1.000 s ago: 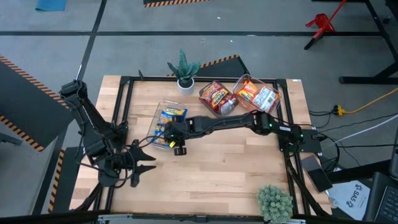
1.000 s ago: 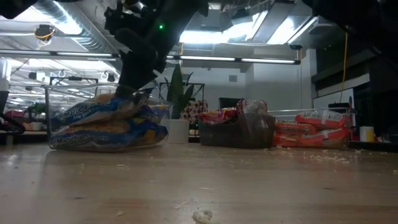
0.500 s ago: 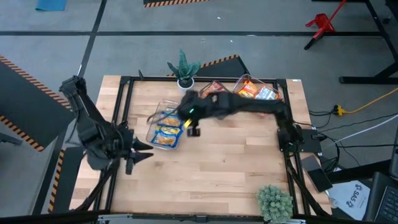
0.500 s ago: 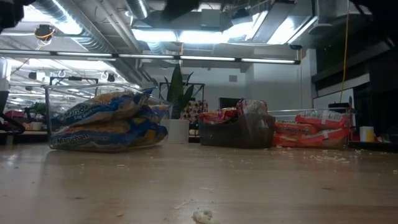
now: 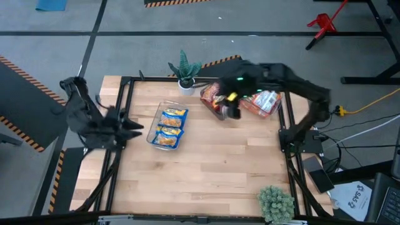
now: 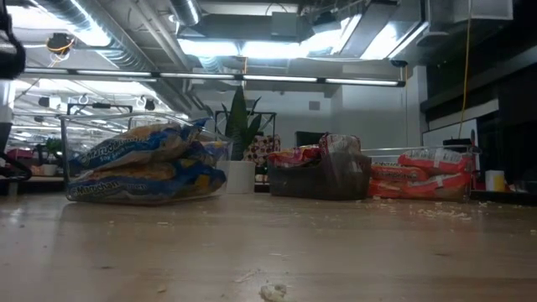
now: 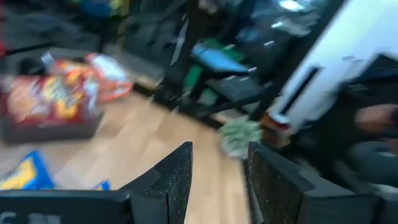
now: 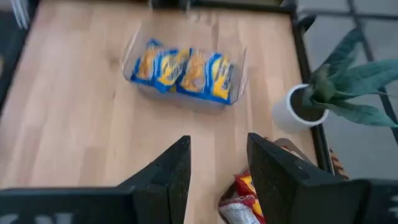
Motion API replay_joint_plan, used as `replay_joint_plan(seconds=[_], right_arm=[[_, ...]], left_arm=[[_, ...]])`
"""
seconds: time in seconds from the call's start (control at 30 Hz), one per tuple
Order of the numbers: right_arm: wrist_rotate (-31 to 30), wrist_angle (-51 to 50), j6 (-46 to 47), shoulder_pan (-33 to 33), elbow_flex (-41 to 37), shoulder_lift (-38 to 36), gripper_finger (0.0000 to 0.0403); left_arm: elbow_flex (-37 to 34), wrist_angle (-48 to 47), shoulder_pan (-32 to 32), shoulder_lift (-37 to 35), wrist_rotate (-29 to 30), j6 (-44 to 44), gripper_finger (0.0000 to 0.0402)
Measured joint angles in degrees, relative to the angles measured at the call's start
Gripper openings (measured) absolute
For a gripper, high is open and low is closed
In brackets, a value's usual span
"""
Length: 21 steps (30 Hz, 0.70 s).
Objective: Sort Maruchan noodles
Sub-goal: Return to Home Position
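Blue-yellow Maruchan noodle packets (image 5: 169, 127) lie stacked in a clear bin (image 6: 67, 159) left of the table's middle. Red packets (image 5: 215, 95) fill a dark bin at the far side, and orange packets (image 5: 265, 100) lie in a clear bin to their right. My right gripper (image 8: 217, 140) hangs open and holds nothing, high above the table beside the red packets (image 8: 245, 193). My left gripper (image 7: 219, 149) is open too. It points level across the table from its left edge (image 5: 134, 128).
A potted plant (image 5: 185, 70) stands at the far edge between the bins, and a bushy green plant (image 5: 275, 203) at the near right corner. Crumbs (image 6: 273, 291) lie on the bare wood of the near half. A black frame (image 5: 125, 94) rims the table.
My right gripper has risen from the blue-yellow packets' bin and swung toward the table's far right, over the red packets. My left gripper has drawn back toward the left edge and gone up. The packets in the clear bin lie uncovered now.
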State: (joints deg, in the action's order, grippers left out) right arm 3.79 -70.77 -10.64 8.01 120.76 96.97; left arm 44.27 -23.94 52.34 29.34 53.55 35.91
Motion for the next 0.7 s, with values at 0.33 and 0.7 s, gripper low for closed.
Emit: replay_joint_plan(seconds=[0.33, 0.7], right_arm=[[-3.6, 51.6, 11.2, 3.5, -57.7, -39.7, 0.0143], [-8.4, 75.1, 22.4, 9.6, -93.4, -66.0, 0.0143]], left_arm=[[-0.4, 4.1, -3.5, -13.9, -13.1, -19.5, 0.0149], [-11.1, 1.7, -4.6, -29.1, -12.1, -22.4, 0.0149]])
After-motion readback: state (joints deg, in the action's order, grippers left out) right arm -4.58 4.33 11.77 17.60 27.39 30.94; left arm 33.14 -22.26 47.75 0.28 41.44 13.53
